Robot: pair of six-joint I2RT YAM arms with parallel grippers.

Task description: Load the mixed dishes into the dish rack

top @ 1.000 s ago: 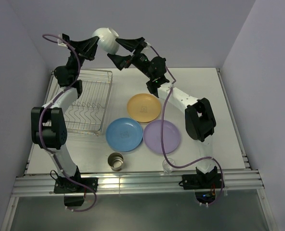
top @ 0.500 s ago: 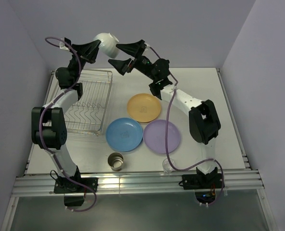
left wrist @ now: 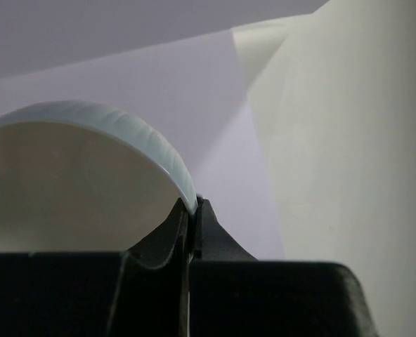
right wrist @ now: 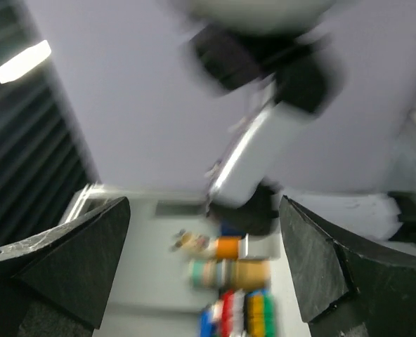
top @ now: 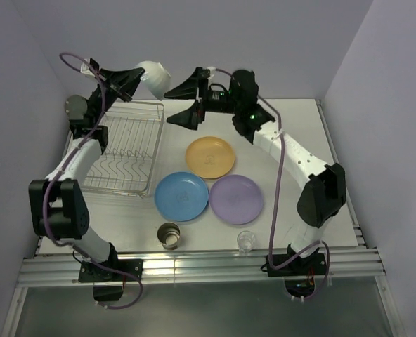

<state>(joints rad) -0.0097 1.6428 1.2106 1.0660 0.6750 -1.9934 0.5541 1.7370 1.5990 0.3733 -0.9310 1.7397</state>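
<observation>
Fingers (left wrist: 159,242) of the left gripper (top: 140,76) are pinched narrow on the rim of the white bowl (top: 154,70), one inside the wall and one outside, as the left wrist view shows. The bowl hangs in the air over the far end of the dish rack (top: 156,140), close to the back wall. The right gripper (top: 169,107) stands wide open near the bowl but apart from it, holding nothing.

The bowl looks stiff, smooth and glazed, so probably slippery and liable to chip if it knocks the wire. It seems light enough for one gripper, but a pinch on the rim alone could let it swing or slide. A deep bite over the rim is likely the safest hold.

The yellow-orange plate (top: 209,156), blue plate (top: 181,196), purple plate (top: 236,199), cup (top: 169,234) and glass (top: 246,241) lie on the table, outside the rack.

No brand or writing can be read on any dish, and the right wrist view is too blurred to read.
</observation>
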